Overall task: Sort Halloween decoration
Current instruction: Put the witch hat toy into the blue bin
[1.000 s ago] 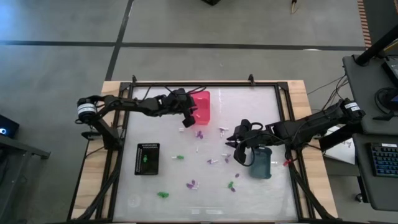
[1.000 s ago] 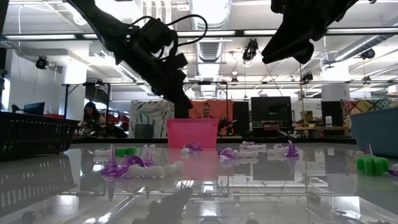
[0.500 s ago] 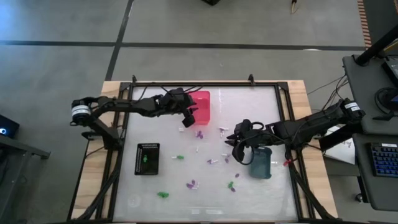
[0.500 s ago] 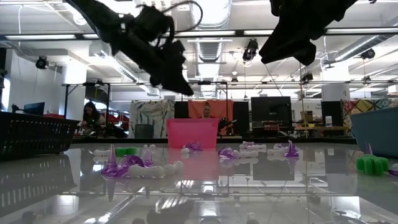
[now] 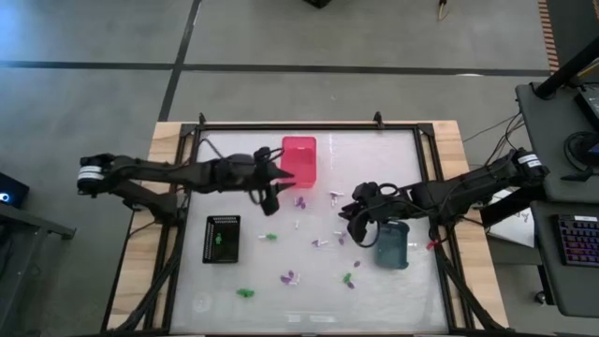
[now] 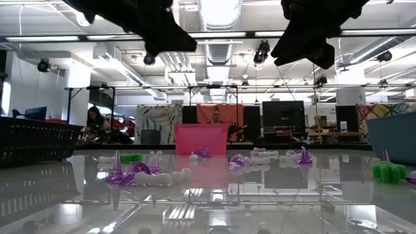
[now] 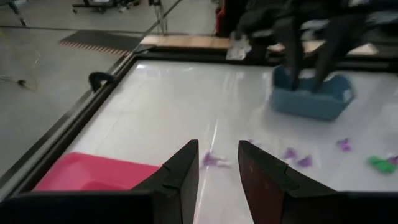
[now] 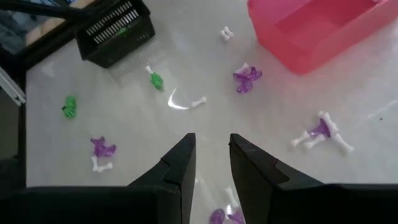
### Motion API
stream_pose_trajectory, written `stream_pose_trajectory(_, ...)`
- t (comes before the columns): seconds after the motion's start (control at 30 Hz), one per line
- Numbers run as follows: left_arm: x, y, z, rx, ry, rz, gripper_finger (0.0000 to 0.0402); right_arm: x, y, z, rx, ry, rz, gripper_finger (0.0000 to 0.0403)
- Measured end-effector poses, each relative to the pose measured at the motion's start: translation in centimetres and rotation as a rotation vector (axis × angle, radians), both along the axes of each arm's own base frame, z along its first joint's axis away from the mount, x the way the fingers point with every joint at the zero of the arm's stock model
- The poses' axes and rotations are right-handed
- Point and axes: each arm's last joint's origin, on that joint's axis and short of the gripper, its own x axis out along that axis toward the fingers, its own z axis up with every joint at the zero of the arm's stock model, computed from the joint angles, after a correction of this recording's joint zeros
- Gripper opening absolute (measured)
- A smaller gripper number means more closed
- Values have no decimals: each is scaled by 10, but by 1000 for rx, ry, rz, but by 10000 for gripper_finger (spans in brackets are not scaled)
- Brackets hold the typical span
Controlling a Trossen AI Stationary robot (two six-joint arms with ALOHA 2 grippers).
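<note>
The Halloween decoration is small pieces scattered flat on the white table: purple [image 5: 300,200], white [image 5: 335,195] and green [image 5: 270,237], also seen as purple [image 8: 247,78] and green [image 8: 155,79] pieces. My left gripper [image 5: 271,192] hangs open in the air, just on the near side of the pink bin [image 5: 299,161], with nothing between its fingers [image 7: 216,171]. My right gripper [image 5: 354,217] hovers open above the middle pieces, beside the blue bin [image 5: 393,245], and is empty too [image 8: 208,162].
A black basket [image 5: 222,238] with a green piece in it stands at the near left. More pieces lie toward the near edge, purple [image 5: 290,278] and green [image 5: 246,293]. A black frame [image 5: 309,129] rims the table. In the low view both arms hang high above the pieces [image 6: 127,174].
My left gripper has risen from beside the pink bin and drawn back toward the table's near-left, ending higher and clear of the bin. The pieces and the bins lie as before.
</note>
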Motion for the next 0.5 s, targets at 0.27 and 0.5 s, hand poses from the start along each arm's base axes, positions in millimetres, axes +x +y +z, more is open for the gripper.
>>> stream_pose_trajectory(0.27, -25, -39, 4, 5, -53, 24, 95, 9, 2, -1, 33, 233, -84, 74)
stream_pose_trajectory(0.5, -43, -57, 5, 9, -88, 41, 95, 30, 11, -3, 85, 396, -55, 73)
